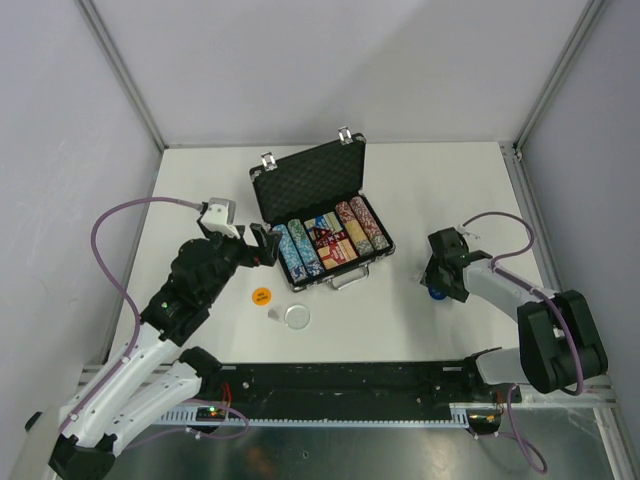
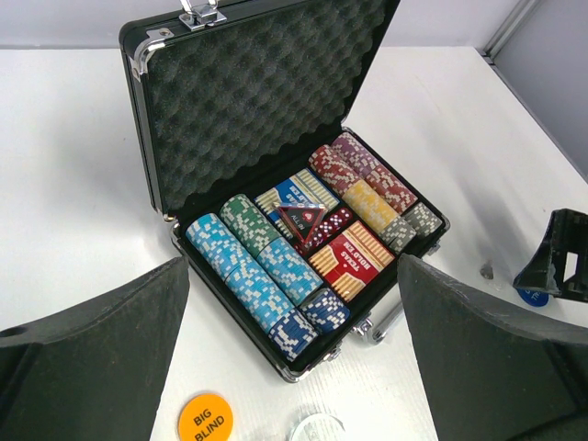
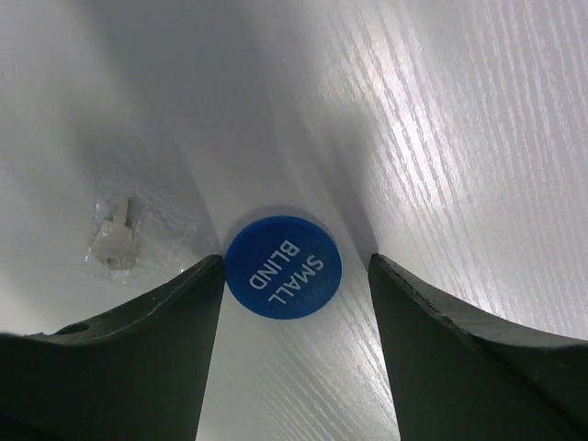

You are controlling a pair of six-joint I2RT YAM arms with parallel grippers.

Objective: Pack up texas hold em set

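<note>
While the left gripper (image 1: 268, 243) hangs spread wide beside the briefcase (image 1: 305, 185), the right gripper (image 3: 294, 262) sits right of it. Jaws apart, straddling the blue button (image 3: 283, 267), not pinching.

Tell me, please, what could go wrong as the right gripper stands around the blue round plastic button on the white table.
1. The blue round button marked SMALL BLIND lies flat on the white table, so the fingers of the right gripper may slide over it, or push it sideways, since one finger sits closer than the other.
2. The open left gripper hovers high above the table, clear of the black silver-trimmed case; a small move would not nudge it.
</note>
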